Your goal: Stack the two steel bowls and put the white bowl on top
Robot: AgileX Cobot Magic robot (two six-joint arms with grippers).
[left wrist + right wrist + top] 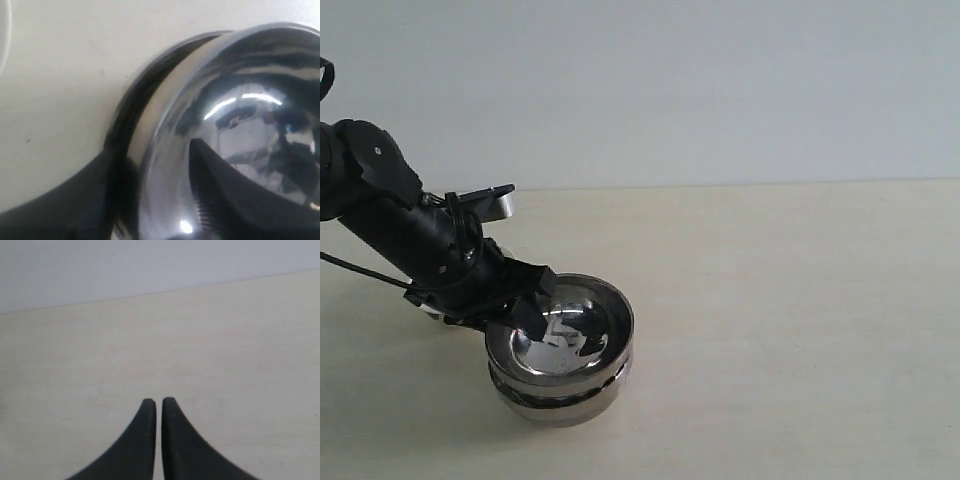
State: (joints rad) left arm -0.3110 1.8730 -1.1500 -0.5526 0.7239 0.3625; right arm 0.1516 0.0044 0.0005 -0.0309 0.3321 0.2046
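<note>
The two steel bowls sit nested at the front left of the table. The upper steel bowl (585, 325) rests inside the lower steel bowl (560, 405). My left gripper (535, 300) straddles the upper bowl's back-left rim (165, 110), open. One finger (220, 190) is inside the bowl. The other finger (75, 200) is outside it, and a gap shows on both sides of the wall. My right gripper (159, 401) is shut on nothing above bare table and is out of the exterior view. I cannot make out the white bowl; a pale curved edge (6, 40) may be it.
The beige table (790, 300) runs wide to the right of the stack, against a plain pale wall. The left arm (400, 230) leans in from the left edge, and a cable trails beneath it.
</note>
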